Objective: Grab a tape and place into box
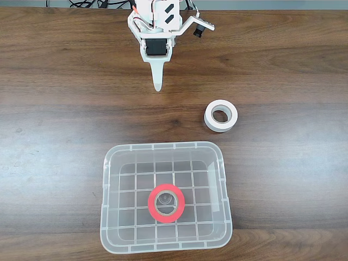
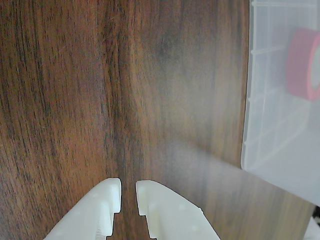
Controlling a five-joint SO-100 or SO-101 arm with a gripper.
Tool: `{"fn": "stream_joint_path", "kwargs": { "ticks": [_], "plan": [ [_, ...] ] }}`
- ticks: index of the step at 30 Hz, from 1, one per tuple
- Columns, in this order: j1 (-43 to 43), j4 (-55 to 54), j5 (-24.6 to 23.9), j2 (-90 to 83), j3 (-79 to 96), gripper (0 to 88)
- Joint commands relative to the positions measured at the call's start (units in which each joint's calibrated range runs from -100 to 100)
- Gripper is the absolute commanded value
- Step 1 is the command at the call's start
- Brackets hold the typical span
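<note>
The white arm hangs over the wooden table [image 1: 65, 109], its empty gripper [image 2: 128, 192] nearly closed; the red tape [image 1: 166, 203] lies inside the clear box [image 1: 163, 148].

A white plastic arm is seen, carrying a black servo [image 1: 154, 47]; the hand [image 2: 128, 192] has pale, tapered fingers.

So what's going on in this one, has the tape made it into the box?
Yes. The red tape lies flat inside the clear box, on its gridded floor. The arm's hand is away from the box at the far end of the table, holding nothing, fingers nearly together in the wrist view. A white tape roll sits on the table outside the box.
</note>
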Motion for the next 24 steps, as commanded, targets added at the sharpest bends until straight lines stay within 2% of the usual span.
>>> {"fn": "stream_joint_path", "kwargs": {
  "ticks": [1, 24],
  "plan": [
    [0.19, -0.12, -0.1, -0.64, -0.76, 3.1],
    [-1.64, -0.04, 0.75, -0.64, -0.76, 3.1]
  ]
}}
